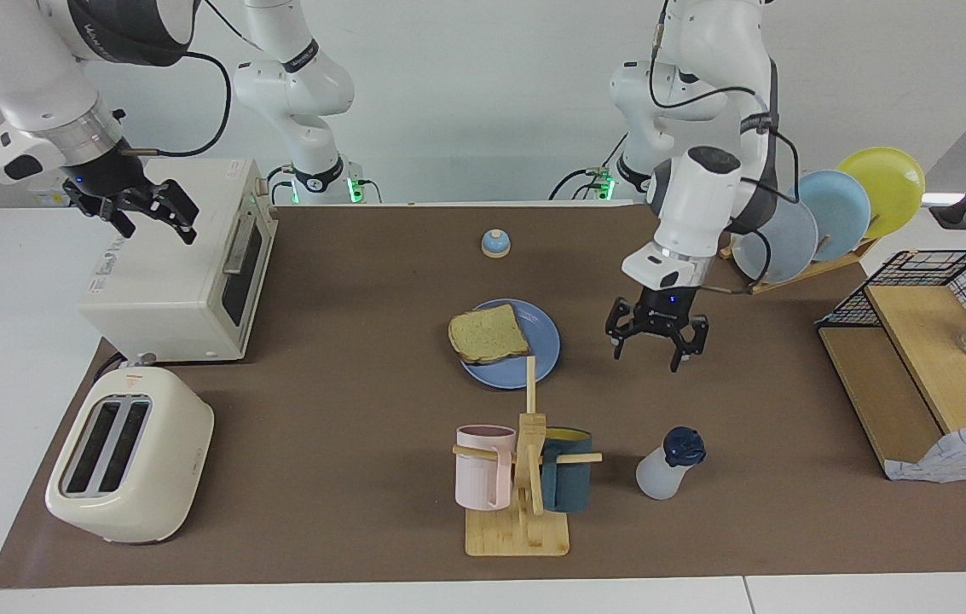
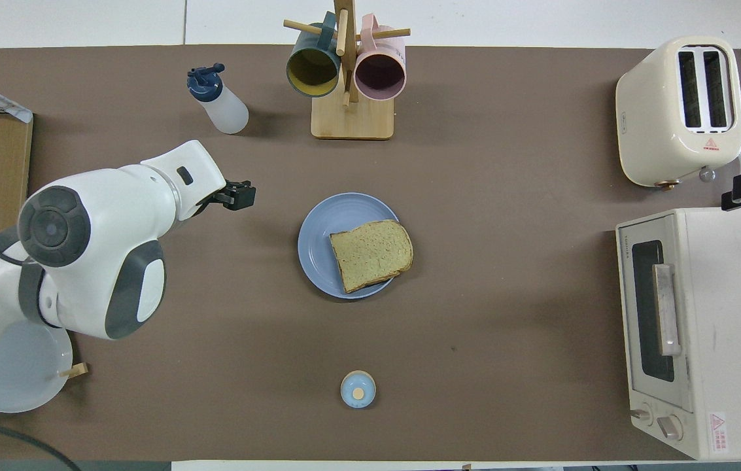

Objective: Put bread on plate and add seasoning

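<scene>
A plain white wall (image 1: 491,102) rises past a white table (image 1: 14,281) under a brown mat (image 1: 346,409).

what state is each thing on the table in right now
bread: lying flat on the plate, crust overhanging the rim
plate: flat on the table
seasoning bottle: upright, capped, free of both pincers
left pincer: open, empty, raised over bare table
right pincer: open, empty, over the toaster oven
toaster oven: door shut
toaster: slots empty
two mugs: hanging on the wooden rack
</scene>
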Motion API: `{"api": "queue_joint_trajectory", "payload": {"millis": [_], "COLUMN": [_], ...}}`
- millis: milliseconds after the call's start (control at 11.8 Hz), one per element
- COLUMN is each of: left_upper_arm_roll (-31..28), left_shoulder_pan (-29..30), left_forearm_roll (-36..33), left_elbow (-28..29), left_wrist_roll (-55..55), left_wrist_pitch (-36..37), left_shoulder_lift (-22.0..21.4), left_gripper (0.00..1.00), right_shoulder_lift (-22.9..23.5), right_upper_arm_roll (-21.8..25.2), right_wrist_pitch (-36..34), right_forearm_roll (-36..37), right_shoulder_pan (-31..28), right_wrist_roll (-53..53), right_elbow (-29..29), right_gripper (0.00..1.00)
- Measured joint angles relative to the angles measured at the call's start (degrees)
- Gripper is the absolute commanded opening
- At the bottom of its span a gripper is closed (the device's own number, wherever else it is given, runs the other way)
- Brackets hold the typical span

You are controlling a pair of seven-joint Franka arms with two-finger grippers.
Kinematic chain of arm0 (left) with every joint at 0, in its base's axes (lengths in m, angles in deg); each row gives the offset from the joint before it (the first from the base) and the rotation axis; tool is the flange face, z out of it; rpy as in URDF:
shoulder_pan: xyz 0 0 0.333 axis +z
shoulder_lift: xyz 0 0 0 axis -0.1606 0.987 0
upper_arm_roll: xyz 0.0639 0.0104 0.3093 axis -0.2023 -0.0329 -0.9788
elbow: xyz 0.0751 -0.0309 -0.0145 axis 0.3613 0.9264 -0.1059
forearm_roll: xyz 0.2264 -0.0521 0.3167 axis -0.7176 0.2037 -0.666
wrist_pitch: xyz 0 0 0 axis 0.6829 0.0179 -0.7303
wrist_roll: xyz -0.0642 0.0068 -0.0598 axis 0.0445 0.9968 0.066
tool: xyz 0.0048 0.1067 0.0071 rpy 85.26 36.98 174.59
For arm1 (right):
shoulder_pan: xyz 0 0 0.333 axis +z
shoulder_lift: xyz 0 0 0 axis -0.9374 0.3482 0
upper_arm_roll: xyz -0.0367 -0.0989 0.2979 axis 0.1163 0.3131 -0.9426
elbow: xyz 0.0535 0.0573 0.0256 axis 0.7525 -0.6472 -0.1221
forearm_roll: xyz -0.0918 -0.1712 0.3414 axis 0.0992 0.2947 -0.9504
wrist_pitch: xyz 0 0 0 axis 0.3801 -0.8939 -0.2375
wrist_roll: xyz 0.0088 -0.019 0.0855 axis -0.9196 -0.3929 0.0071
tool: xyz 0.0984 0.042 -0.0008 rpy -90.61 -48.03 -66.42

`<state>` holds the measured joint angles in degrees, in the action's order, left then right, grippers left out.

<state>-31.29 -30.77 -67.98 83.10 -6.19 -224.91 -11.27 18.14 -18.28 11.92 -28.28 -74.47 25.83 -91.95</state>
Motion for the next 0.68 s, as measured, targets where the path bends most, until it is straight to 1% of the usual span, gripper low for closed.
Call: {"api": "queue_joint_trajectory", "payload": {"millis": [85,169,254,339,424,508,678], "left_upper_arm_roll": [0.1,0.2,0.2,-0.1,-0.5,-0.9,-1.1], "left_shoulder_pan": [-0.7,-0.8,-0.7,-0.6,-0.5,0.1,2.4], "left_forearm_roll": [0.0,0.0,0.0,0.0,0.0,-0.1,-0.1], "left_elbow": [-3.5,-8.6,-14.4,-19.6,-23.2,-25.6,-27.3], "left_wrist_roll": [-1.5,-2.2,-2.3,-2.3,-2.3,-1.7,1.4], "left_wrist_pitch": [9.2,18.9,28.2,35.4,41.1,45.5,49.3], "left_shoulder_lift": [-2.9,-4.5,-5.1,-5.1,-5.1,-5.0,-5.0], "left_gripper": [1.00,1.00,1.00,1.00,1.00,1.00,1.00], "right_shoulder_lift": [0.0,0.0,0.0,0.0,0.0,0.0,0.0], "right_upper_arm_roll": [-0.1,-0.2,-0.2,-0.2,-0.1,-0.1,-0.2], "right_wrist_pitch": [0.0,0.0,0.0,0.0,0.1,0.1,0.3], "right_forearm_roll": [0.0,0.0,0.0,0.0,0.0,0.0,0.0], "right_shoulder_pan": [0.0,0.0,0.0,0.0,0.0,0.0,0.0], "right_wrist_roll": [0.0,0.0,0.0,0.0,-0.1,-0.1,-0.1], "right_elbow": [0.0,0.0,0.0,0.0,0.0,0.0,0.0], "right_gripper": [1.00,1.00,1.00,1.00,1.00,1.00,1.00]}}
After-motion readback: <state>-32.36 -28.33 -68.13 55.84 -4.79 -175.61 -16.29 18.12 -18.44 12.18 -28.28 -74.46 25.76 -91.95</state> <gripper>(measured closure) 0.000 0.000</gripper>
